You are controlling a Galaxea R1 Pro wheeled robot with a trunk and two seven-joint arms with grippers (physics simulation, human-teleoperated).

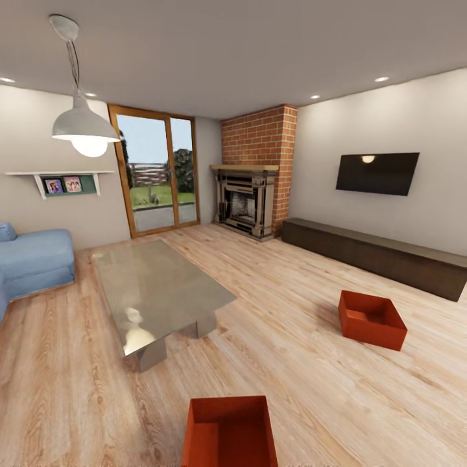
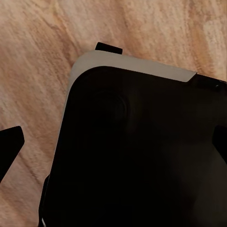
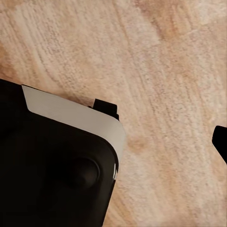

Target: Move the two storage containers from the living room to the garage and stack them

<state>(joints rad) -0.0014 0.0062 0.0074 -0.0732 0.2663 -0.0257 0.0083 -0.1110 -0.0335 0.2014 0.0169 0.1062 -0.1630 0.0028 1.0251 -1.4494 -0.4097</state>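
I am in the living room, on its light wood planks (image 1: 292,389). One orange-red storage container (image 1: 230,431) sits open-topped on the planks right in front of me, cut off by the head view's lower edge. The other container (image 1: 371,318) rests on the planks further off to the right, in front of the low cabinet. My left gripper (image 2: 113,146) hangs over the planks beside my dark base (image 2: 142,156), its fingertips (image 2: 10,144) spread wide with nothing between them. My right gripper (image 3: 113,146) hangs likewise, one fingertip (image 3: 221,142) at the frame edge. The garage is out of view.
A glass coffee table (image 1: 155,288) stands left of centre, with a blue sofa (image 1: 32,259) beyond it at the far left. A brick fireplace (image 1: 250,194), a wall TV (image 1: 377,172) and a long low dark cabinet (image 1: 376,256) line the back and right. A pendant lamp (image 1: 84,126) hangs on the left.
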